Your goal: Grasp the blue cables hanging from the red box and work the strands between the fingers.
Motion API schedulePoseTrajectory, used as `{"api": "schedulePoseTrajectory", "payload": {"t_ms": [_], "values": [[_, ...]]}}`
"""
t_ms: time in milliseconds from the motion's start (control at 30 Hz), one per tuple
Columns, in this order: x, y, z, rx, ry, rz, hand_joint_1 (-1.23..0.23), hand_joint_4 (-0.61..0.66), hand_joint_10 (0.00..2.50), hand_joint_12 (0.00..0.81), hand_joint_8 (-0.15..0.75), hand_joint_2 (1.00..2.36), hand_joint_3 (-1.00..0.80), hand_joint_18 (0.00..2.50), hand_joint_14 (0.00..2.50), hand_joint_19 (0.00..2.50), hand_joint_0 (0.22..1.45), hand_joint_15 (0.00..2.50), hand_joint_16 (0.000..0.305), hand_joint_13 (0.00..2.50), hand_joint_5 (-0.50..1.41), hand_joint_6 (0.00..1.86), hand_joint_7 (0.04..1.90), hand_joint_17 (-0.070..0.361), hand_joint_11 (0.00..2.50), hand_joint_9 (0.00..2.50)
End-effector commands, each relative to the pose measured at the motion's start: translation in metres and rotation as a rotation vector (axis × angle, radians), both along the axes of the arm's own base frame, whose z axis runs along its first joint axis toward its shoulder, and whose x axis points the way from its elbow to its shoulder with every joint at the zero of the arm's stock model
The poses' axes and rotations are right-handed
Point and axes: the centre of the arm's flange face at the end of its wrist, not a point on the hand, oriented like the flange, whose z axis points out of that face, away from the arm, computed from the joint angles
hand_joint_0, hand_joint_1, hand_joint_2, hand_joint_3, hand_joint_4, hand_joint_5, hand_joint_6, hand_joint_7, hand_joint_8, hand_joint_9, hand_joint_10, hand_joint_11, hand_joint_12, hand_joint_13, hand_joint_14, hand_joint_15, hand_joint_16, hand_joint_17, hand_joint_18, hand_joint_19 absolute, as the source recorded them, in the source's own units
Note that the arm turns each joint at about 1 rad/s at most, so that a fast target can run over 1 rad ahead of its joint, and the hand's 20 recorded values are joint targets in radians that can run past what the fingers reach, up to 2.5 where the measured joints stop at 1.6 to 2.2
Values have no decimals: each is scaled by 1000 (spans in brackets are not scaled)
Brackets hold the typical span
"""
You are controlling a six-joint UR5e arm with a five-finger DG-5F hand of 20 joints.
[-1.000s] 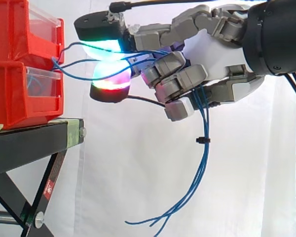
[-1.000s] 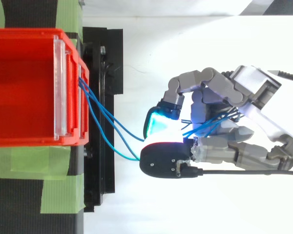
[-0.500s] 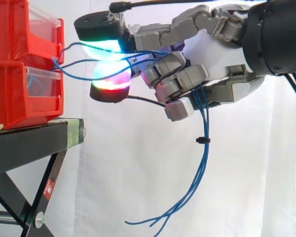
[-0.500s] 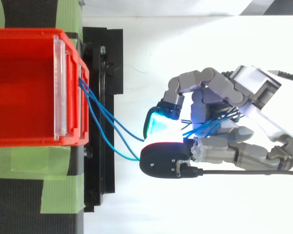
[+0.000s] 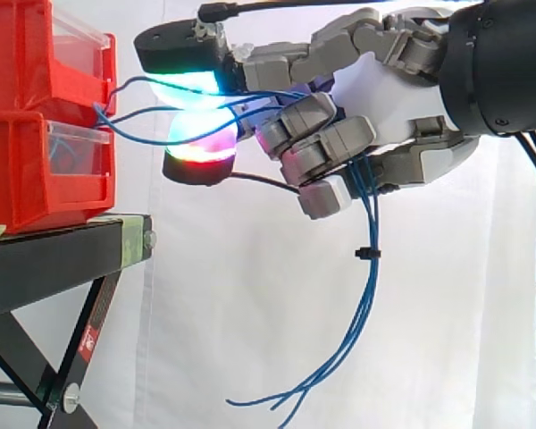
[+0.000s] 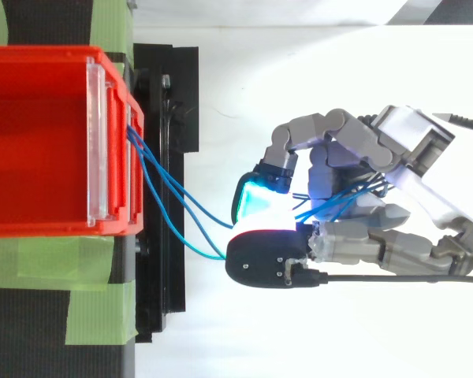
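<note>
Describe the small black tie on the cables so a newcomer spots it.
Start at the hand, upper right in the side view. Below it the blue cables hang in a bundle. The black tie is the only dark clip across those strands.

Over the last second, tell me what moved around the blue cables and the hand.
Nothing visibly changed. The hand stays where it was beside the red box, its fingers still curled round the blue cables. The strands run from the box to the hand as before, and their loose ends hang below it in the same shape.
</note>
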Motion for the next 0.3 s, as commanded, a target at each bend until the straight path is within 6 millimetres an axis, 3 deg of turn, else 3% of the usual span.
{"api": "schedulePoseTrajectory", "payload": {"t_ms": [0,267], "values": [[0,0,-1,0,1,0,-672,194,2500,418,376,1013,-117,1373,2500,1281,865,1322,45,998,148,1192,1141,102,2465,674],[0,0,0,1,-1,2,-673,184,2500,418,376,1012,-62,1373,2500,1281,859,1322,45,998,155,1219,1147,102,2465,674]]}}
